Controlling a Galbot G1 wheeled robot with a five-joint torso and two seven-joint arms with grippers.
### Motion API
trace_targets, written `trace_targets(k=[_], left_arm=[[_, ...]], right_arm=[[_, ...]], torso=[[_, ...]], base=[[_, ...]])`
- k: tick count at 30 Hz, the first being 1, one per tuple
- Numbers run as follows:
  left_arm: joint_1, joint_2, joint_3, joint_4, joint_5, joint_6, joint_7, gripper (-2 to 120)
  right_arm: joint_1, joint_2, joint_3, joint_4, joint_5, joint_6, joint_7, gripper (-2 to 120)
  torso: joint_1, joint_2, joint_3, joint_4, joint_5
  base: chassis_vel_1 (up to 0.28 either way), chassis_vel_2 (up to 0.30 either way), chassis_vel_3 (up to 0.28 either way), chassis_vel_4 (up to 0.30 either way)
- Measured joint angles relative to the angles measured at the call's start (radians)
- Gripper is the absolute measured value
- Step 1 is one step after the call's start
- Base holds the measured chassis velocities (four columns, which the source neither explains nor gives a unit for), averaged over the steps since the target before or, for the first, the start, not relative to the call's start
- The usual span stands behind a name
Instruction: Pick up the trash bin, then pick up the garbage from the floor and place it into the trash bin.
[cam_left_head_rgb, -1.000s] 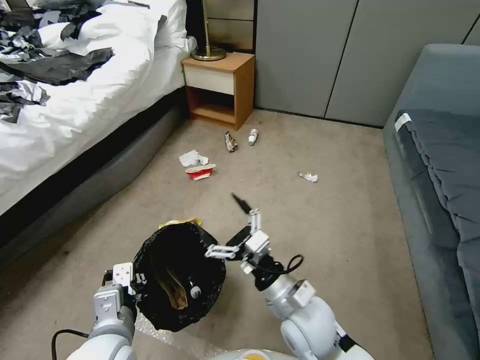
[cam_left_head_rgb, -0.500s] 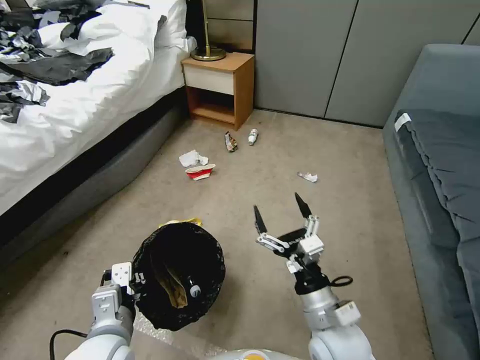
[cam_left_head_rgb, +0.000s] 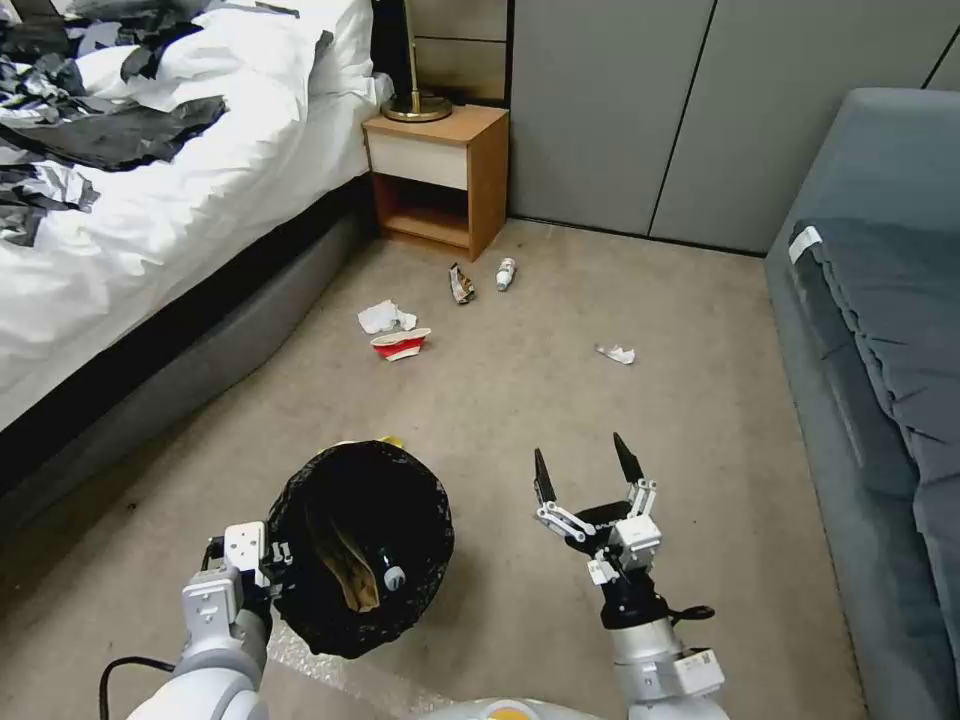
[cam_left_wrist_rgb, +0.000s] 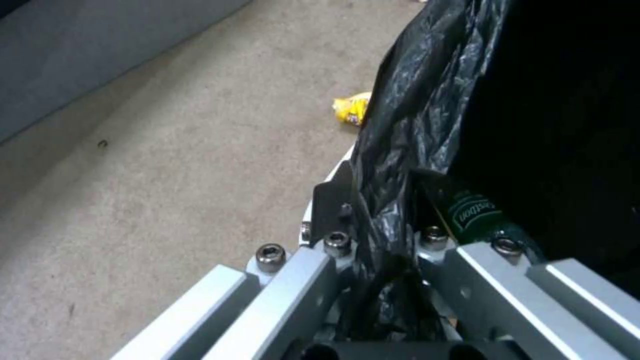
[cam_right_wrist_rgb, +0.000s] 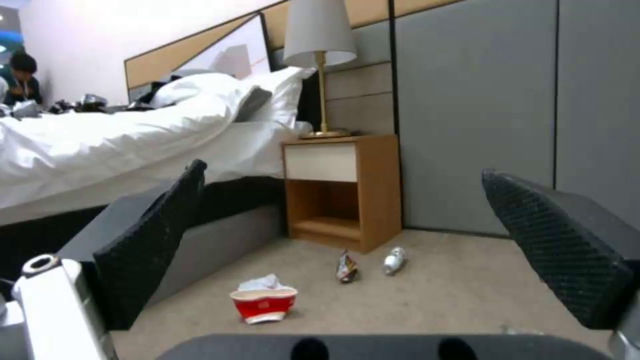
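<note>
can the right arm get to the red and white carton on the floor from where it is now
Probably not without driving closer. The right gripper hangs open and empty, and bare carpet lies between it and the red-and-white carton, so nothing blocks the path; the carton just sits well ahead, toward the bed.

The left claw (cam_left_wrist_rgb: 383, 250) is clamped on the bin (cam_left_wrist_rgb: 413, 125) at its black bag-covered rim. Inside, just past the fingers (cam_left_wrist_rgb: 333, 200), lies a green-labelled bottle (cam_left_wrist_rgb: 470, 212). A yellow wrapper (cam_left_wrist_rgb: 351, 107) lies on the carpet (cam_left_wrist_rgb: 167, 175) beside the bin.
</note>
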Motion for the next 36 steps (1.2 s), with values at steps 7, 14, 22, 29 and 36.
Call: trace_targets(k=[7,14,22,29,36], left_arm=[[-0.001,0.002,0.0,-0.001,-0.002,-0.005,0.007,1],[-0.003,0.002,0.003,-0.001,-0.002,-0.005,0.007,1],[-0.003,0.002,0.006,-0.001,-0.002,-0.004,0.007,1],[-0.005,0.003,0.009,-0.001,0.0,-0.003,0.007,1],[-0.003,0.003,0.009,0.0,0.005,-0.003,0.011,1]], right_arm=[[-0.011,0.007,0.014,-0.032,-0.004,0.019,0.0,100],[-0.006,0.008,0.017,-0.034,-0.006,0.019,-0.003,100],[0.004,0.009,0.018,-0.03,-0.006,0.013,-0.003,100],[0.008,0.01,0.025,-0.018,-0.002,0.009,-0.003,100],[0.016,0.011,0.026,-0.011,0.0,0.003,-0.003,100]], torso=[[0.0,0.0,0.0,-0.0006,0.0013],[0.0,0.0,0.0,-0.001,0.003],[0.0,0.0,0.0,-0.0005,0.0039],[0.0,0.0,0.0,-0.0002,0.0048],[0.0,0.0,0.0,-0.0004,0.0041]], base=[[0.0,0.0,0.0,0.0],[0.0,0.0,0.0,0.0],[0.0,0.0,0.0,0.0],[0.0,0.0,0.0,0.0],[0.0,0.0,0.0,0.0]])
